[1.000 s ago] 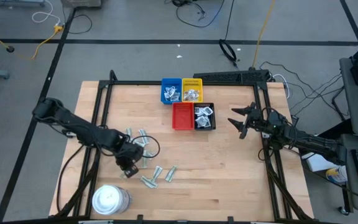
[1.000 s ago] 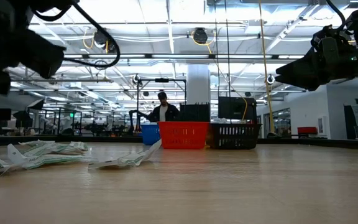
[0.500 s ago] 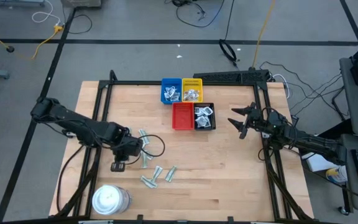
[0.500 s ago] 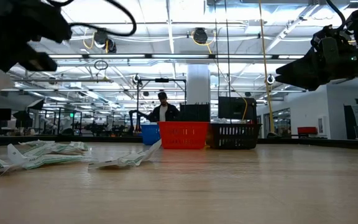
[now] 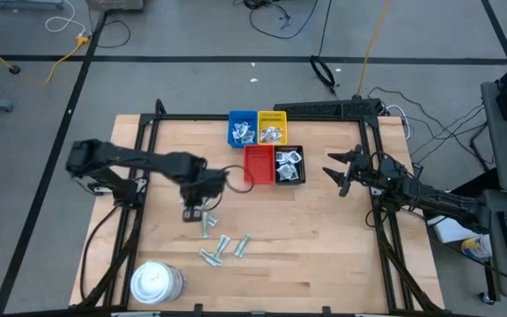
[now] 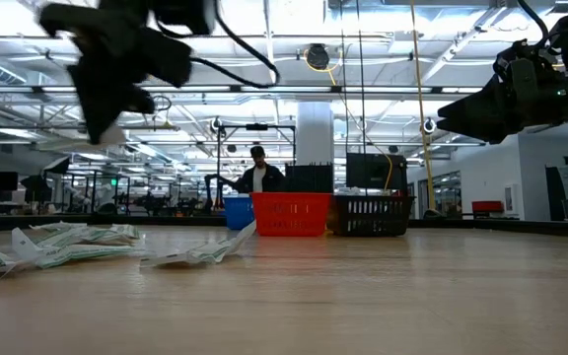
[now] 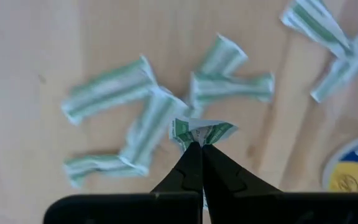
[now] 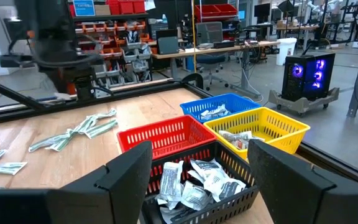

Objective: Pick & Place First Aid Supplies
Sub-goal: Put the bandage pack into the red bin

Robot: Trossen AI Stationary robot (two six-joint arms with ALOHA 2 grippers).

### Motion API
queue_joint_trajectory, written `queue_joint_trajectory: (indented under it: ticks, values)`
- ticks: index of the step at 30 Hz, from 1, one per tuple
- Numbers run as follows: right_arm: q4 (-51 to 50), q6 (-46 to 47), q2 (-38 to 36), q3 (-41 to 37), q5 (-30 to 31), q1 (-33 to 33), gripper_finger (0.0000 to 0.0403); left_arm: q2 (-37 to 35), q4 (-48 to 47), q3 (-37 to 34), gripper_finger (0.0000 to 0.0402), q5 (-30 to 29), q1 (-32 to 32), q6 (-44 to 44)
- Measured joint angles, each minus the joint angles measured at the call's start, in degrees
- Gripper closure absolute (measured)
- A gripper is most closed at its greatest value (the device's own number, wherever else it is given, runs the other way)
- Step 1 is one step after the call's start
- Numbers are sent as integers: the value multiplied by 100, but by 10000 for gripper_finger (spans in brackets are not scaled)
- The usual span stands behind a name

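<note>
Above the table's left middle, my left gripper (image 5: 192,212) points straight down, shut on one pale green-and-white strip packet (image 7: 201,130). Under it, several more strip packets (image 7: 143,118) lie flat on the wood, and others (image 5: 223,244) lie nearer the front edge. Blue (image 5: 242,129), yellow (image 5: 273,127), red (image 5: 258,165) and black (image 5: 290,165) trays stand together at the far middle; all but the red one hold packets. My right gripper (image 5: 338,173) waits open and level, right of the trays (image 8: 199,152). My left gripper pinches the strip packet between its two fingertips (image 7: 191,155), coming from above and pointing down. Only a short crumpled piece of it (image 7: 199,132) shows past the tips. The packet is lifted clear of the table and of the packets below.
A big round white tub (image 5: 155,282) stands at the near left corner. Black frame rails (image 5: 139,176) run along the table's left, far and right sides. Bare wood lies in the near right half (image 5: 324,255). A person stands in the room far beyond the table (image 6: 256,173).
My left gripper has stayed shut, risen, and swung from near the front-left pile toward the far edge and the right, closer to the red tray, while rolling about its pointing line. The strip packet has gone up with it, clear of the table.
</note>
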Motion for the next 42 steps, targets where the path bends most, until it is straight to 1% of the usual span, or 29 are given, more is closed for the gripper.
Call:
queue_joint_trajectory:
  ticks: [4, 9, 15, 18, 22, 25, 28, 34, 42]
  values:
    - [0, 0, -1, 0, -1, 1, 140, 647, -241, 706, 401, -24, 423, 371]
    - [0, 0, 0, 0, 0, 0, 140, 1439, -488, 1728, 401, -69, 790, 760]
    - [0, 1, -1, -1, 0, 0, 140, 2266, -566, 2887, 401, -76, 1215, 867]
    - [1, 1, -1, 0, 0, 1, 140, 2663, -564, 3479, 401, -72, 1415, 719]
    - [0, 1, 0, 0, 0, 1, 140, 3144, -520, 4221, 401, -77, 1723, 272]
    - [0, 1, 1, -1, 0, 1, 140, 3438, -359, 4638, 401, -83, 1940, -199]
    - [0, 0, 1, 0, 0, 0, 140, 3651, -96, 4809, 401, -18, 2120, -825]
    - [0, 1, -1, 0, 0, 1, 140, 3932, 335, 4847, 401, 150, 2309, -2095]
    - [0, 1, -1, 0, 0, 2, 140, 4079, 823, 4836, 401, 183, 2318, -2834]
